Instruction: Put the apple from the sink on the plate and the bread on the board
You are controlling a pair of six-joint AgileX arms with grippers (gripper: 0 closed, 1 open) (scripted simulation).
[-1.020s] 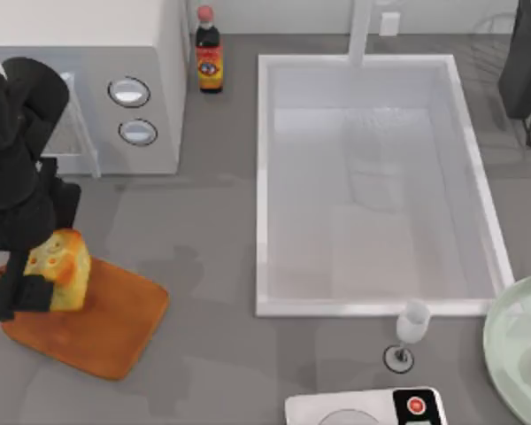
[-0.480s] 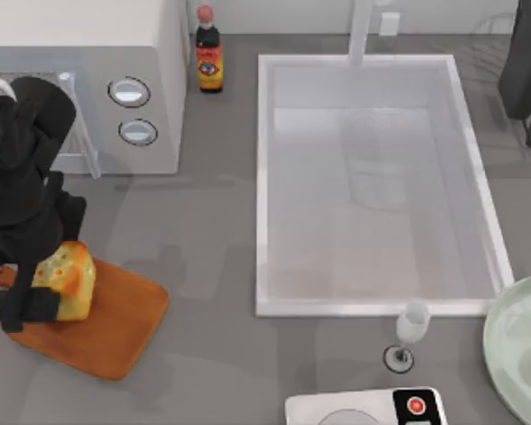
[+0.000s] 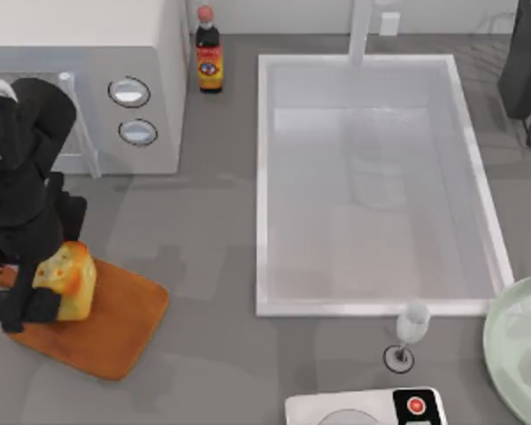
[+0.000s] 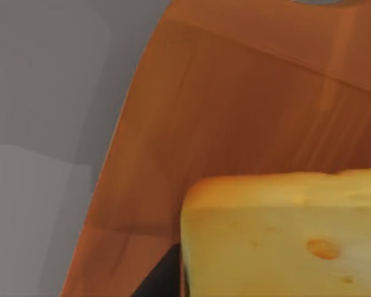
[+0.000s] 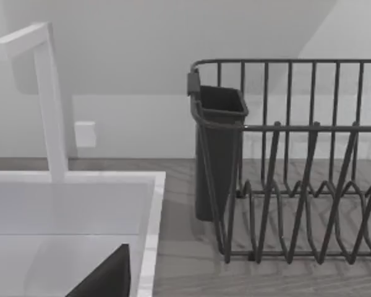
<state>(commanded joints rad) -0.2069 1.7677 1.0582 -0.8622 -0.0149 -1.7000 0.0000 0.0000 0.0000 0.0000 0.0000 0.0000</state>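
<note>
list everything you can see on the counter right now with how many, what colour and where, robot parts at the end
bread: one, golden yellow with toasted top, on the board at the table's left
board: one, orange-brown wood, front left
sink: one, white, centre right, with a white faucet at its far edge
plate: one, pale mint green, front right corner, partly cut off
sauce bottle: one, dark with red cap, at the back, left of the sink
microwave: one, white, back left
wine glass: one, clear, in front of the sink
dish rack: one, dark wire, with a dark cup holder, back right beside the sink
white appliance: one, with a red button, front edge
left gripper: black, at the bread over the board
right arm: black, out of the top view, facing the dish rack
</note>
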